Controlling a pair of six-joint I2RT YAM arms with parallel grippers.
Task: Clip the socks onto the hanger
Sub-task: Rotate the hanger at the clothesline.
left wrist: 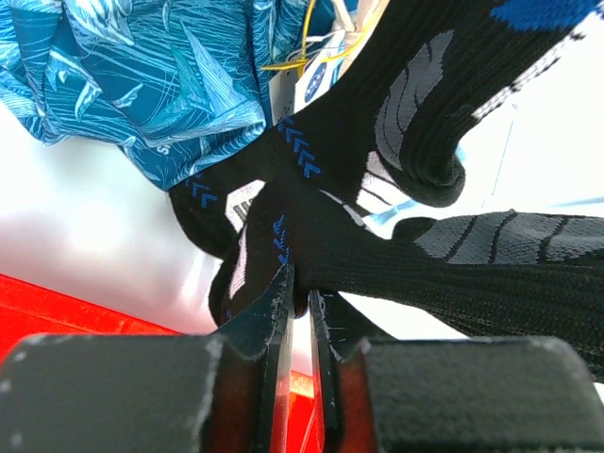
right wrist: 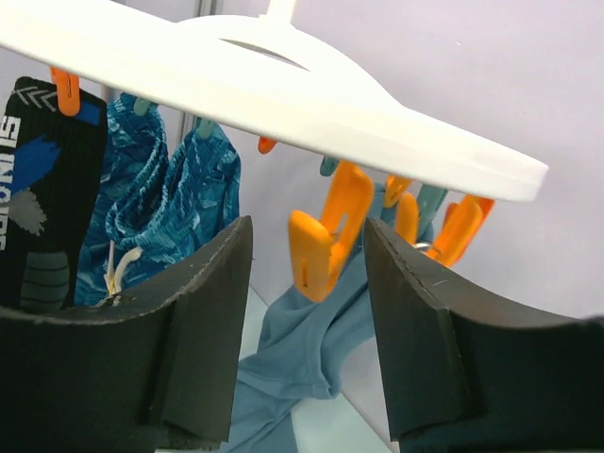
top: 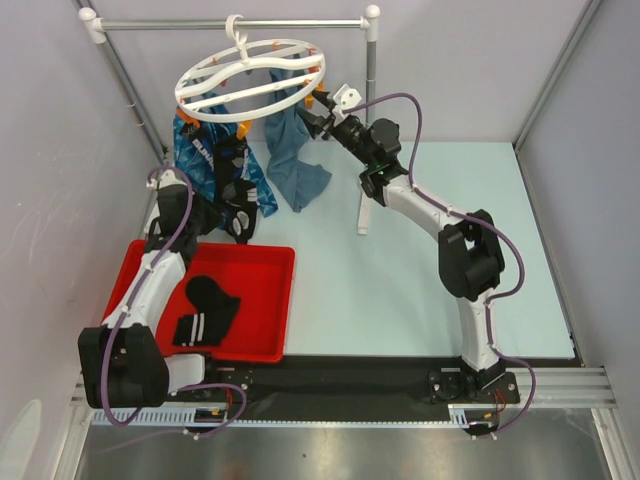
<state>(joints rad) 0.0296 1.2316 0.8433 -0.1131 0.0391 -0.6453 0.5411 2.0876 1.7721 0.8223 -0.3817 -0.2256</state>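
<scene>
The white ring hanger (top: pixel 250 75) hangs by its hook from the rail, with orange clips under its rim. Black socks (top: pixel 232 165) hang from its left side. Two more black socks (top: pixel 205 310) with white stripes lie in the red tray (top: pixel 280 300). My left gripper (top: pixel 222 215) is below the hanger, shut on a hanging black sock (left wrist: pixel 377 255) with blue chevrons; its tips (left wrist: pixel 300 283) pinch the fabric. My right gripper (top: pixel 312 118) is at the ring's right rim. It is open (right wrist: pixel 307 226), with an orange clip (right wrist: pixel 326 241) between its fingers, under the white rim (right wrist: pixel 311 104).
A blue patterned cloth (top: pixel 190 150) and a grey-blue cloth (top: pixel 295 165) hang from the hanger; both also show in the right wrist view (right wrist: pixel 160 198), (right wrist: pixel 302 349). The grey metal rail stand (top: pixel 230 22) spans the back, with a post (top: pixel 368 130) beside my right arm. Walls close both sides.
</scene>
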